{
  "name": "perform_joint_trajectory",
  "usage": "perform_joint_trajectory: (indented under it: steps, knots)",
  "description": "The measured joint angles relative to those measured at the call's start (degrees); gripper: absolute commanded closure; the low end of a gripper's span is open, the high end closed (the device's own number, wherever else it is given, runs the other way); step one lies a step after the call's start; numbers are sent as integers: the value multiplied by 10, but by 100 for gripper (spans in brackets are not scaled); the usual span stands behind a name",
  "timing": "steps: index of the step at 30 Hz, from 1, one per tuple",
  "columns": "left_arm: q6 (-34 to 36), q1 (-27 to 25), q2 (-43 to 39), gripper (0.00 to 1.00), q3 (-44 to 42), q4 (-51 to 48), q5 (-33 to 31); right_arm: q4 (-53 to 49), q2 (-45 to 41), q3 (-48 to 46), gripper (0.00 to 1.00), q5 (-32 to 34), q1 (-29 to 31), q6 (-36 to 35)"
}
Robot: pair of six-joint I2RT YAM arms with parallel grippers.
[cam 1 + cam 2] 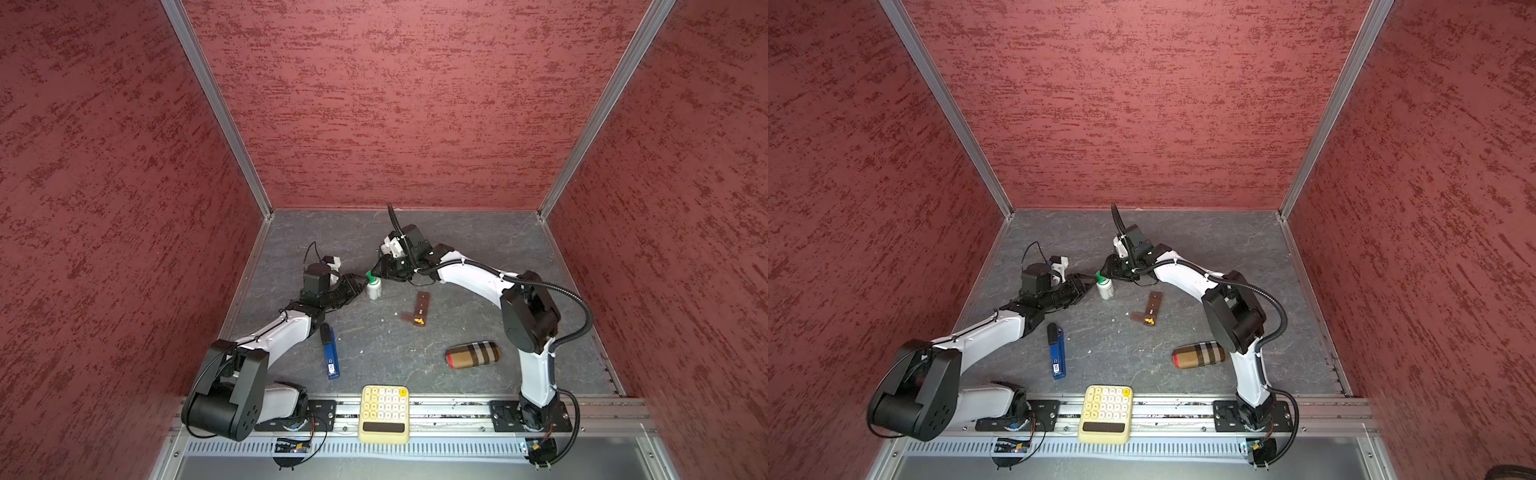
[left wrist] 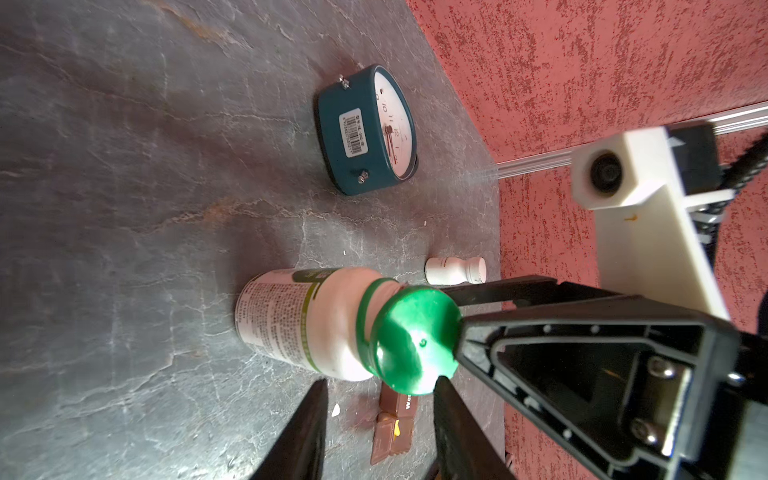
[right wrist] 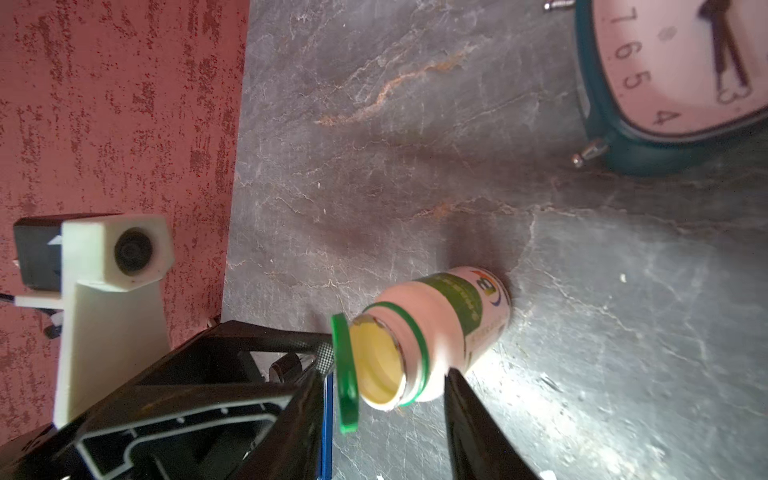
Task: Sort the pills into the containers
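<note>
A white pill bottle stands mid-table, its green flip lid hinged open over a yellowish mouth. My left gripper is open just left of it, one fingertip against the lid. My right gripper comes from the right with a finger on either side of the mouth and lid. I cannot tell whether it squeezes. The containers, a dark-brown strip, lie to the right of the bottle. The compartment nearest the front is open, with yellow pills in it.
A teal alarm clock stands behind the bottle, and a small white bottle stands to the right of it, under my right arm. A blue oblong tool, a tan plaid case and a yellow calculator lie toward the front. White crumbs dot the table.
</note>
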Motion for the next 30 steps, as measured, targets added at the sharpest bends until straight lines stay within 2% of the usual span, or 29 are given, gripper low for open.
perform_joint_trajectory:
  steps: [11, 16, 30]
  knots:
    - [7, -2, 22, 58, 23, 0, 0, -11, 24, 12, 61, -4, -1, -4]
    - [10, -5, 37, 62, 28, 0, 0, -12, 27, 12, 66, -12, -3, -5]
    - [17, -17, 45, 69, 28, 0, -1, -10, 28, 12, 72, -30, -4, -7]
